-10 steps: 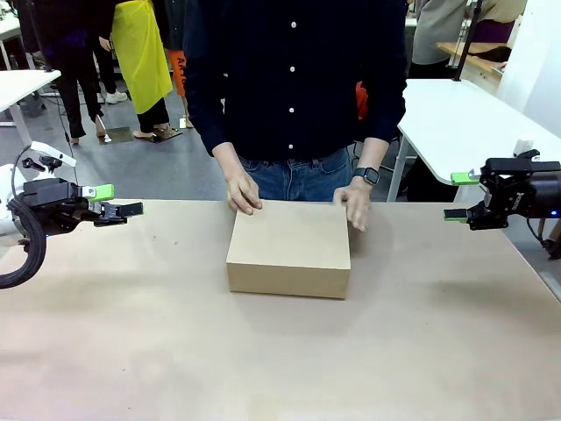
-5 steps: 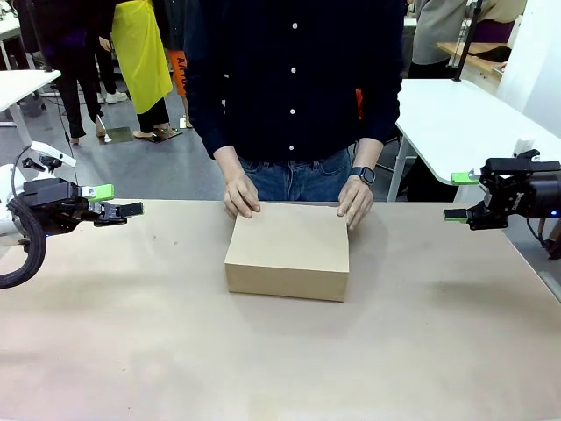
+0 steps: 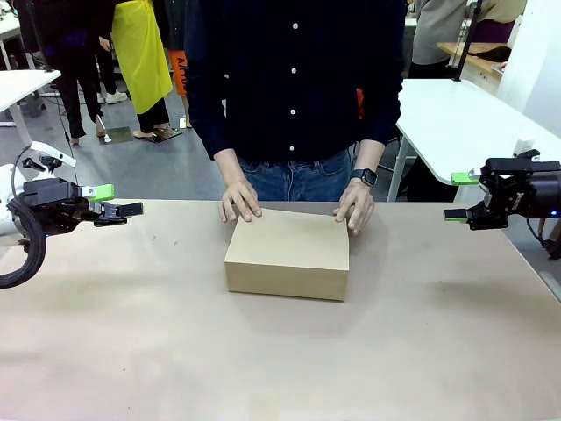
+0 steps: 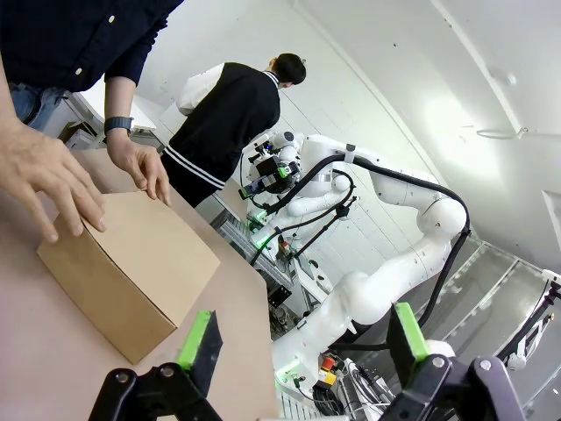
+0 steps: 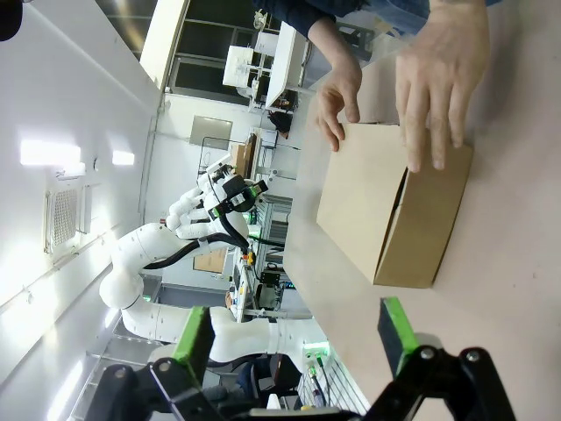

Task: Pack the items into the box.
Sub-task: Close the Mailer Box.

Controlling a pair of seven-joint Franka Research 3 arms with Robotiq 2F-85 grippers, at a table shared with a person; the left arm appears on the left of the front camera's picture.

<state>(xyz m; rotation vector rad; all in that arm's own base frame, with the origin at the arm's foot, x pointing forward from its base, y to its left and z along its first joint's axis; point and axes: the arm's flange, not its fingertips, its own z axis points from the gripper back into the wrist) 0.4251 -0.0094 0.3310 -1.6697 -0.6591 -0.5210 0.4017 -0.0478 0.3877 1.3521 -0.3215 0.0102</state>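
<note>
The brown cardboard box (image 3: pixel 287 254) sits shut in the middle of the table, also seen in the left wrist view (image 4: pixel 131 263) and the right wrist view (image 5: pixel 377 210). The person's hands (image 3: pixel 238 200) (image 3: pixel 355 205) rest on its two far corners. The items are out of view. My left gripper (image 3: pixel 121 201) (image 4: pixel 302 329) hovers open and holding nothing over the table's left side, well apart from the box. Over the table's right edge, my right gripper (image 3: pixel 452 196) (image 5: pixel 294 326) hangs open too, its jaws pointing toward the box from a distance.
The tan tabletop (image 3: pixel 280 360) stretches bare in front of the box and on both sides of it. A person stands at the far edge. A white table (image 3: pixel 456 114) stands behind on the right, with other people farther back.
The person's hands stayed at the box's far corners, and the box shifted slightly toward me and to the left. Both arms stayed still.
</note>
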